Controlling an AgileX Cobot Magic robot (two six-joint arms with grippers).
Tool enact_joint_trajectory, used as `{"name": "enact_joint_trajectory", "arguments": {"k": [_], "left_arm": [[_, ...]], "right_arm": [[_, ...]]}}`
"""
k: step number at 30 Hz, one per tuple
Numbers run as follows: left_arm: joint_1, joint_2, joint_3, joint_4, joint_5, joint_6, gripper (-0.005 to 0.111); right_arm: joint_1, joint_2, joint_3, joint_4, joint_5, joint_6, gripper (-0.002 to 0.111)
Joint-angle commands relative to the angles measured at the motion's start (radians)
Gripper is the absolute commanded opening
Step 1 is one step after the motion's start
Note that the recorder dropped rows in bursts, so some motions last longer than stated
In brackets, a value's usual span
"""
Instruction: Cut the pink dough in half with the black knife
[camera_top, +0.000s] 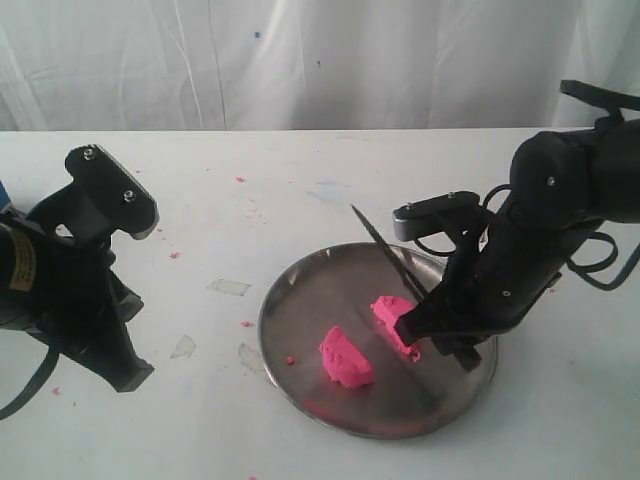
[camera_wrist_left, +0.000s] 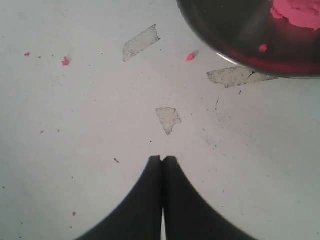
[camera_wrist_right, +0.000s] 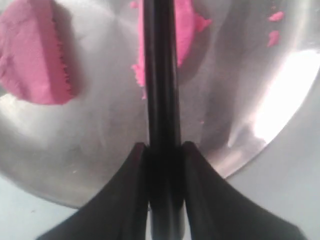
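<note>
- While my right gripper (camera_wrist_right: 162, 150) clamps the long slim black knife (camera_wrist_right: 161, 75) between its two fingers, the pointed matte blade slants up and away over the round shiny steel plate (camera_top: 300, 300), its tip (camera_top: 354, 209) above the plate's far rim in the exterior view.
- Both fingers press against the knife's sides in the right wrist view, with no gap showing between pad and knife.
- Bright pink soft dough lies in two separate pieces on the plate: one half-moon lump (camera_top: 346, 357) sits near the plate's middle, its flat cut face turned toward the knife.
- A second pink piece (camera_top: 391, 313) lies just beside the blade, partly hidden by my right gripper in the exterior view; in the right wrist view the knife crosses in front of it (camera_wrist_right: 186, 30).
- Between the two pieces bare steel shows, so they are apart.
- My left gripper (camera_wrist_left: 162, 159) hangs over the white table (camera_top: 200, 220), off to the left of the plate, its black fingertips pressed together with nothing between them.
- Tiny pink crumbs (camera_wrist_left: 190, 57) dot the table near the plate's rim, and torn scraps of clear tape (camera_wrist_left: 141, 42) stick to the tabletop around my left gripper.
- Behind the table hangs a white cloth backdrop (camera_top: 300, 60).
</note>
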Motion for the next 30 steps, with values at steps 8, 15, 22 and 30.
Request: {"name": "enact_joint_trajectory", "arguments": {"k": [8, 15, 22, 30], "left_arm": [[0.001, -0.01, 0.009, -0.008, -0.001, -0.005, 0.0], [0.001, -0.01, 0.009, -0.008, -0.001, -0.005, 0.0], [0.001, -0.01, 0.009, -0.015, -0.001, -0.005, 0.0], [0.001, -0.01, 0.009, -0.015, -0.001, -0.005, 0.0]], "right_arm": [[-0.049, 0.082, -0.009, -0.029, -0.025, 0.028, 0.005], [-0.049, 0.1, -0.011, -0.025, -0.029, 0.028, 0.005], [-0.049, 0.118, -0.011, 0.001, -0.035, 0.028, 0.014], [-0.049, 0.118, -0.011, 0.001, -0.037, 0.028, 0.024]]}}
